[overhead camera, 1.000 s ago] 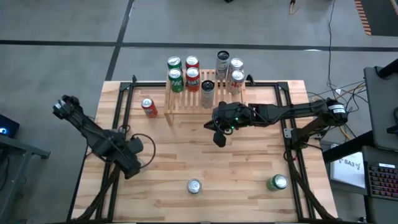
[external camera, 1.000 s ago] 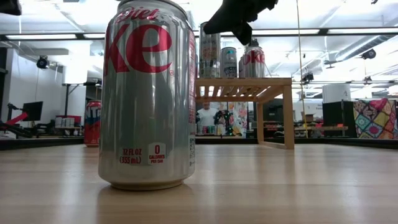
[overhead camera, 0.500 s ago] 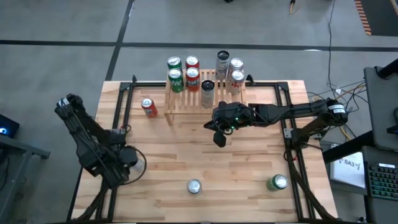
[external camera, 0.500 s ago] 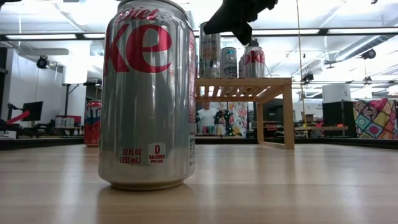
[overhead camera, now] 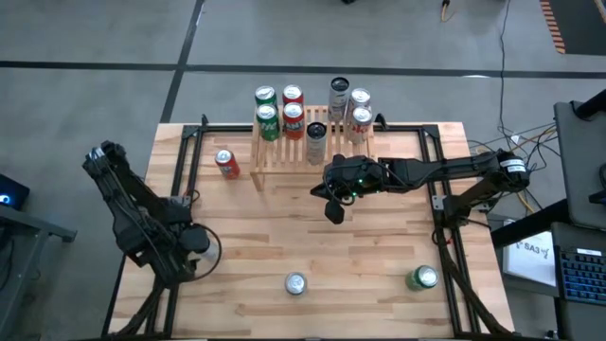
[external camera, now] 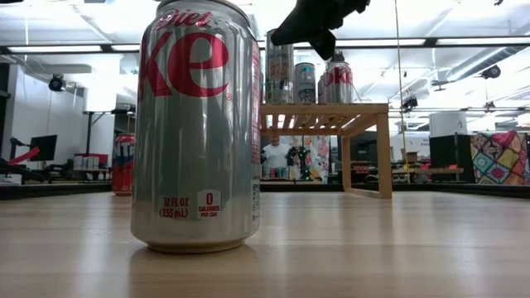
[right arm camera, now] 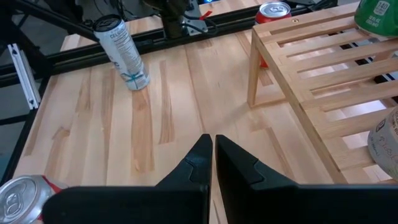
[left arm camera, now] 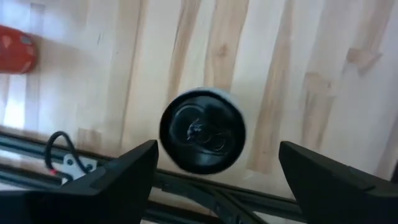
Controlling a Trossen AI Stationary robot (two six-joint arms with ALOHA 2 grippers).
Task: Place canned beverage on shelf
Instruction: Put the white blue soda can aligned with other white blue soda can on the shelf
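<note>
Your left gripper (left arm camera: 214, 177), jaws wide, hangs above a slim upright can (left arm camera: 202, 130) well before the shelf (overhead camera: 312, 142). Rigid, smooth, likely tippy: grasp mid-wall. Right gripper (right arm camera: 213, 163), jaws closed, waits beside the shelf.

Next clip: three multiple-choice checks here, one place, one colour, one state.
1. The red can off the shelf stands: A) at its left end; B) between the left fingers; C) on the floor.
2. The corner can, near right of the table, is: A) blue; B) green; C) yellow.
3. The right gripper is: A) shut, empty; B) holding a can; C) wide open.
A, it stands by the shelf's left leg; B, its top is green; A, its fingers meet with nothing between.
</note>
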